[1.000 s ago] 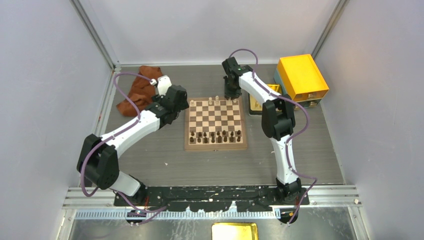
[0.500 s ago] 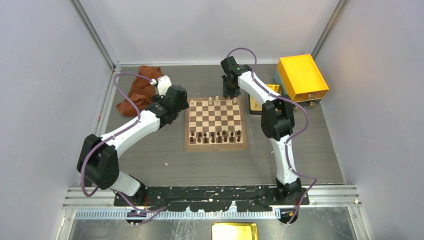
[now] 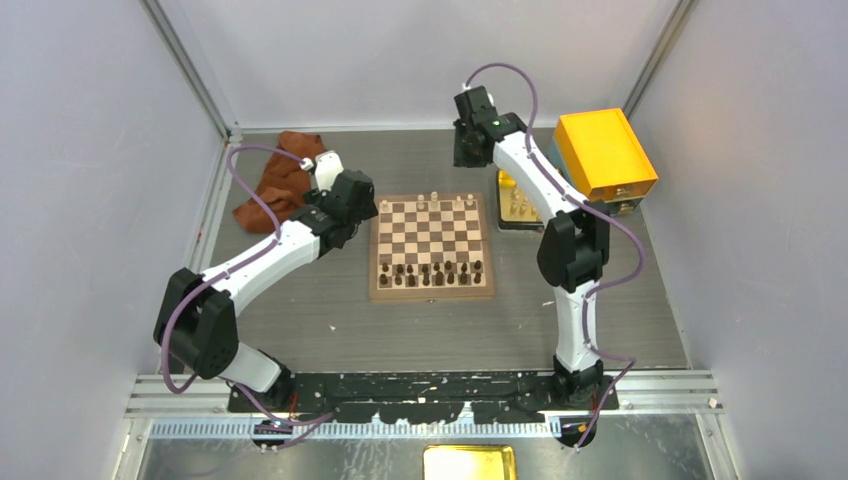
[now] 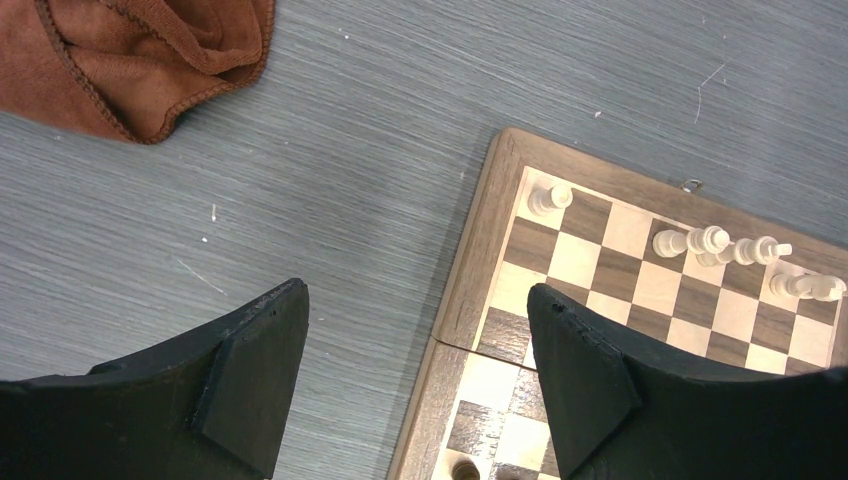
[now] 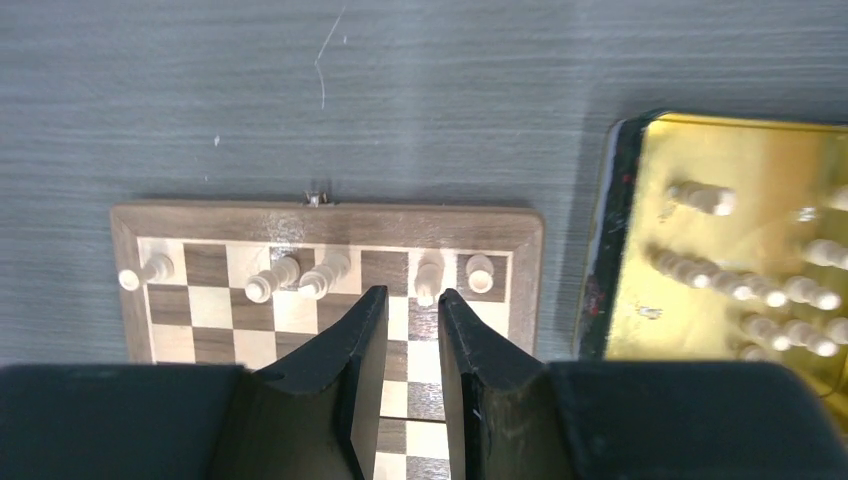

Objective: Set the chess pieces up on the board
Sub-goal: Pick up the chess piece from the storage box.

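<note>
The board (image 3: 432,246) lies mid-table. Several cream chess pieces (image 5: 325,275) stand along its far row, the same pieces (image 4: 700,240) showing in the left wrist view. More cream pieces (image 5: 760,290) lie in the golden tray (image 5: 650,210) to the right of the board. Dark chessmen (image 3: 430,272) fill the near rows. My right gripper (image 5: 411,295) hangs above the board's far edge, jaws narrowly open with nothing between them; from above that gripper (image 3: 463,158) sits just beyond the board. My left gripper (image 4: 417,300) is wide open and empty over the board's left border (image 4: 470,270), at the board's far-left corner (image 3: 363,210).
An orange-yellow box (image 3: 603,153) stands at the back right, with the golden tray (image 3: 505,205) between it and the board. A brown cloth (image 3: 280,180) is bunched at the back left, also in the left wrist view (image 4: 140,60). Side walls close in the table.
The right arm has lifted and drawn back and right from the board's far row, leaving a cream piece standing there. Its jaws opened slightly. The left arm has not moved.
</note>
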You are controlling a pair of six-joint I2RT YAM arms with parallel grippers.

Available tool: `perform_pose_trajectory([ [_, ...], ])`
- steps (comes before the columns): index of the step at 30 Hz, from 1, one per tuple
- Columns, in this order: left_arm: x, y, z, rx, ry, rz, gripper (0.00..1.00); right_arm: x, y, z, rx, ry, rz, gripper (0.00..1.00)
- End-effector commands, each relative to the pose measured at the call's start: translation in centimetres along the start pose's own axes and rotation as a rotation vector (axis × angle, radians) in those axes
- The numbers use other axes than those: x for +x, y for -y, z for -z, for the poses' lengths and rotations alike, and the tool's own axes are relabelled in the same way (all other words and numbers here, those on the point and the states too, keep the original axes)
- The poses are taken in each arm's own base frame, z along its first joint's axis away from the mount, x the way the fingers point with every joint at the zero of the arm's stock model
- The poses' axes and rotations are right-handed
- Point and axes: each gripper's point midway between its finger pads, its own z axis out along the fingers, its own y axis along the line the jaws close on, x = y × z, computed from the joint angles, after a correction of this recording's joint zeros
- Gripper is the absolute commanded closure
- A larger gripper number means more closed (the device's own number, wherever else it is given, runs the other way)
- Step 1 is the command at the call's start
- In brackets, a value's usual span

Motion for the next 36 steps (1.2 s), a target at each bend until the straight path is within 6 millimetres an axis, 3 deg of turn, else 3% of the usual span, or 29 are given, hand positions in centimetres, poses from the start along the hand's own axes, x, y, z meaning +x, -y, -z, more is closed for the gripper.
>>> perform_pose_trajectory([
  [1, -2.2, 1.0, 0.4, 0.017, 0.063, 0.046, 0.19, -5.5, 2.5, 4.3, 0.042, 0.184, -0.078, 0.69],
  [9, -1.8, 1.1, 0.1, 0.020, 0.051, 0.039, 0.19, -4.6, 10.9, 1.6, 0.210, 0.159, -0.212, 0.70],
  [15, -1.7, 1.1, 0.0, 0.019, 0.048, 0.037, 0.19, -3.2, 13.9, -1.0, 0.273, 0.112, -0.200, 0.72],
  [27, -1.6, 1.3, -0.2, 0.016, 0.046, 0.032, 0.19, -0.4, 16.0, -4.7, 0.279, 0.004, -0.192, 0.72],
  [36, -1.4, 1.3, -0.5, 0.012, 0.043, 0.028, 0.19, 0.5, 17.0, -5.9, 0.259, -0.033, -0.192, 0.63],
])
